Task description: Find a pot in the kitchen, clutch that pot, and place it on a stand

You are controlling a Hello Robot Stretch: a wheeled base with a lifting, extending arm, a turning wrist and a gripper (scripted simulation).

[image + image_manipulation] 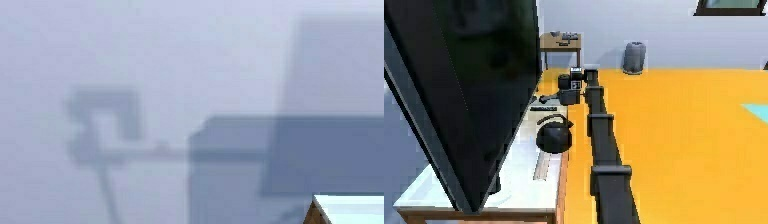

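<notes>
1. Since the big dark screen (474, 80) stands at the arm side view's left on the same white tabletop (524, 165) as the pot, any move of the tool should keep well off it.
2. The pot (554, 134), dark and round with an arched handle, stands upright on that tabletop near its wooden edge, just beside the arm. I judge it to be resting on a stand already, so the step in hand is to leave it steady.
3. The tool (549, 98) lies farther out over the tabletop. Its state cannot be told, nor whether it holds anything.
4. The arm (602, 140) would best draw back straight, never sweeping toward the handle.
5. Farther out stand a small table (562, 42) and a grey bin (634, 57) on the orange floor (684, 130), well apart from the pot.
</notes>
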